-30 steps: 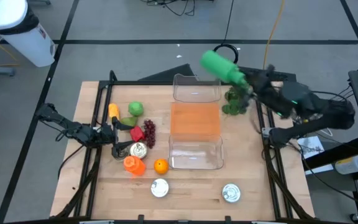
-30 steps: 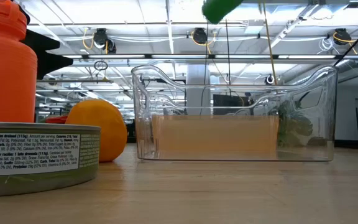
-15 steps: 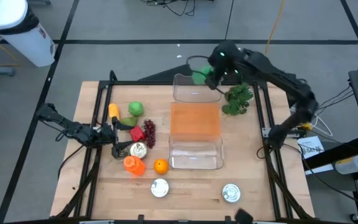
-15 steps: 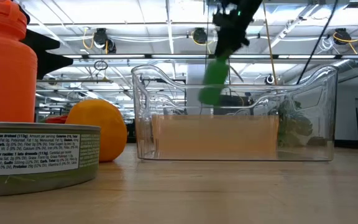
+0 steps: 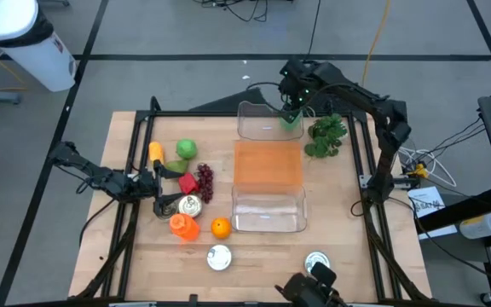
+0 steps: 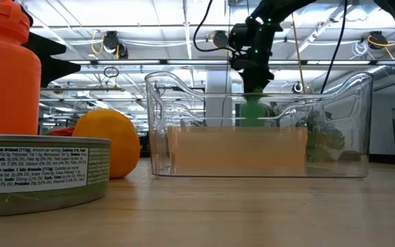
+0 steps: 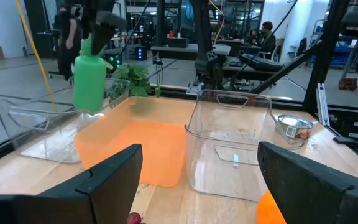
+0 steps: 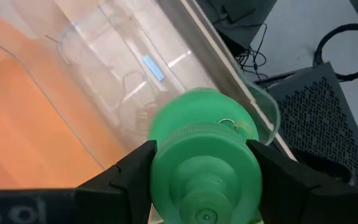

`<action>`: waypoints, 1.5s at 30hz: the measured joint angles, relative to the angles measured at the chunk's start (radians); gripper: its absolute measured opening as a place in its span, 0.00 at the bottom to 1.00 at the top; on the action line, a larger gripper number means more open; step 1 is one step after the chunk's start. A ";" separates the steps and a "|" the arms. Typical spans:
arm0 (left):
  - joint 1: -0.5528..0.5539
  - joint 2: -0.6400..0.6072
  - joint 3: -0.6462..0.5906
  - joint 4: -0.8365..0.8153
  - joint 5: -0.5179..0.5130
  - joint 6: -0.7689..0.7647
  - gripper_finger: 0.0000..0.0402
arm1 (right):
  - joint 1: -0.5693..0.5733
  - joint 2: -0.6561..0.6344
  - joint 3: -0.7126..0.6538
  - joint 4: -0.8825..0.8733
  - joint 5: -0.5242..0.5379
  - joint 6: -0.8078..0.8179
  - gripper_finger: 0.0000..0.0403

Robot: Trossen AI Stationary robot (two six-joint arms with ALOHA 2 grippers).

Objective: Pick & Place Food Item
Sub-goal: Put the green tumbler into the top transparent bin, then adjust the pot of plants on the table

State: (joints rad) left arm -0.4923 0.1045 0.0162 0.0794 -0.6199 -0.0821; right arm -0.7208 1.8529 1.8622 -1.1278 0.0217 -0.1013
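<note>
Our right gripper (image 5: pixel 294 101), clamped on the green bottle (image 5: pixel 291 118), hangs it upright inside the clear bin's (image 5: pixel 268 222) far end; we should release it now, left gripper (image 5: pixel 150 182) open.

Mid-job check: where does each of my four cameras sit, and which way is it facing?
High: overhead, slanting down; both arms, clear bin.
Low: table height, looking across through the bin; right arm from above.
Left wrist: by the left pincer, facing the bin.
Right wrist: looking down at the right pincer holding the green bottle.
All four show the bottle.
</note>
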 joint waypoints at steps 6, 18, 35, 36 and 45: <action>0.000 0.000 0.000 0.000 0.000 0.000 0.83 | 0.001 0.001 -0.063 0.028 0.001 0.002 0.68; 0.000 0.000 0.000 0.000 0.000 0.000 0.83 | 0.016 -0.055 -0.083 0.058 0.091 -0.047 0.87; 0.000 0.000 0.000 0.000 0.000 0.000 0.83 | 0.001 -0.455 -0.168 -0.085 0.185 0.057 0.84; 0.000 0.000 0.000 0.000 0.000 0.000 0.83 | 0.002 -0.478 -0.209 -0.084 0.178 0.064 0.84; 0.000 0.000 0.000 0.000 0.000 0.000 0.83 | 0.001 -0.643 -0.711 0.239 0.191 0.116 0.82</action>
State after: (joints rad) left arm -0.4923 0.1043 0.0162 0.0795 -0.6201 -0.0820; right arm -0.7197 1.2100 1.1517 -0.8885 0.2127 0.0143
